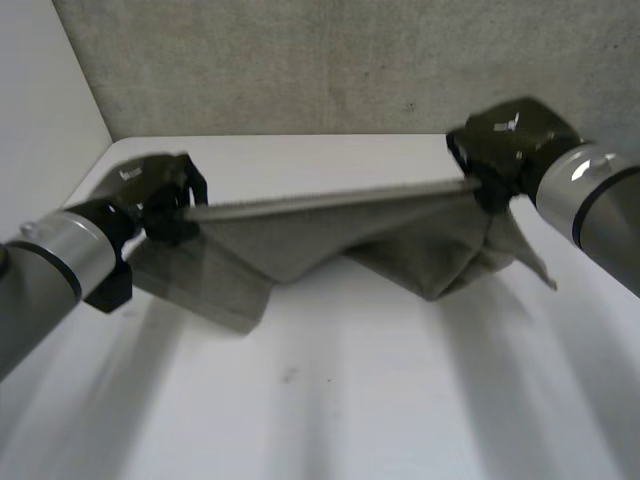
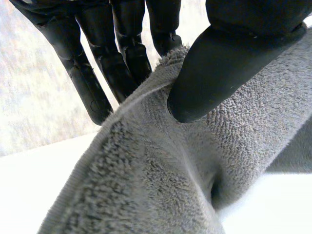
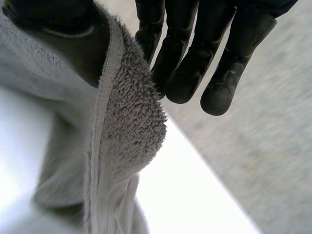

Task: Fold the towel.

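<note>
The towel [image 2: 161, 175] hides some fingertips of the left hand [image 2: 229, 58] and runs off-frame.

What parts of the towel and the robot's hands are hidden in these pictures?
Head view: fingers of the left hand and right hand, behind the hands' own backs.
Head view: the towel's underside, hidden by its own hanging folds.
Left wrist view: the rest of the towel, cut off by the picture's edges.
Right wrist view: some fingertips, covered by towel.
</note>
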`<act>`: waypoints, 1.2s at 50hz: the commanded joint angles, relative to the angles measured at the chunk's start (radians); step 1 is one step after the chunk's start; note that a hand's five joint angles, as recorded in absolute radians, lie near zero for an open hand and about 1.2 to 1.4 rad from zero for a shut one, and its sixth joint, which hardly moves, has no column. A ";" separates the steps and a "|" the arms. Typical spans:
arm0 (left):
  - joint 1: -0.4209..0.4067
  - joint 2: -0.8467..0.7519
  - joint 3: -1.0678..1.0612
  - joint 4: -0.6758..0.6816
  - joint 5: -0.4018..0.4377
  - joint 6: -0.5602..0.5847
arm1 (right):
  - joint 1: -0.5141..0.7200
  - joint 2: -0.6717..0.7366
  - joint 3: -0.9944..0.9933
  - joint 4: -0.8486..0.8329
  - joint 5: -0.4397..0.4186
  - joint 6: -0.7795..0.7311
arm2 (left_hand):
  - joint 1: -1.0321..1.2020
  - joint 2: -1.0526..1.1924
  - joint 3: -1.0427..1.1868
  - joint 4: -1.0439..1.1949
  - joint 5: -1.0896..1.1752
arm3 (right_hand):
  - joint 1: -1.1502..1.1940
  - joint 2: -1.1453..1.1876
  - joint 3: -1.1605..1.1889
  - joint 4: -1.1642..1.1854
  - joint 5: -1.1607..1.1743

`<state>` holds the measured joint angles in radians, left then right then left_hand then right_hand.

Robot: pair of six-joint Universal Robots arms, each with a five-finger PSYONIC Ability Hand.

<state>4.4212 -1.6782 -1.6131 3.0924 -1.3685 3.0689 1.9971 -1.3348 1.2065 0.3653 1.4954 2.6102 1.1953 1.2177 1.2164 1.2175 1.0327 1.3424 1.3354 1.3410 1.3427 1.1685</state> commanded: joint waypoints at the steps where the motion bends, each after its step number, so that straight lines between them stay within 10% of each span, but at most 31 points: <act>1: -0.013 -0.107 -0.037 -0.008 -0.001 0.094 | 0.003 0.031 0.036 0.152 0.000 -0.012 | 0.201 0.179 0.180 0.179 0.189 | 0.054 0.061 0.055 0.054 0.053; 14: -0.016 -0.327 0.142 -0.001 -0.007 0.228 | -0.006 0.283 -0.093 0.067 0.006 -0.165 | 0.201 0.179 0.180 0.179 0.189 | 0.054 0.061 0.055 0.054 0.053; 30: -0.019 -0.351 0.754 0.279 -0.170 0.016 | -0.014 0.298 -0.444 -0.798 -0.050 -0.116 | 0.201 0.179 0.180 0.179 0.189 | 0.054 0.061 0.055 0.054 0.053; 43: 0.000 -0.206 0.309 0.276 -0.170 0.001 | -0.032 0.292 -0.190 -0.356 -0.273 -0.128 | 0.201 0.179 0.180 0.179 0.189 | 0.054 0.061 0.055 0.054 0.053; 57: 0.072 -0.182 -0.158 0.324 -0.052 0.162 | -0.063 0.405 0.183 -0.452 -0.268 -0.139 | 0.201 0.179 0.180 0.179 0.189 | 0.054 0.061 0.055 0.054 0.053; 60: 0.081 -0.181 -0.172 0.338 -0.052 0.166 | -0.063 0.419 0.214 -0.495 -0.268 -0.040 | 0.201 0.179 0.180 0.179 0.189 | -0.289 -0.282 -0.287 -0.289 -0.289</act>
<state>4.4820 -1.8594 -1.7468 3.3968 -1.4201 3.1978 1.9349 -0.9547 1.3559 -0.0368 1.2217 2.4352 1.2059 1.2182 1.2168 1.2177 1.0375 1.3396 1.3335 1.3382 1.3392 1.1738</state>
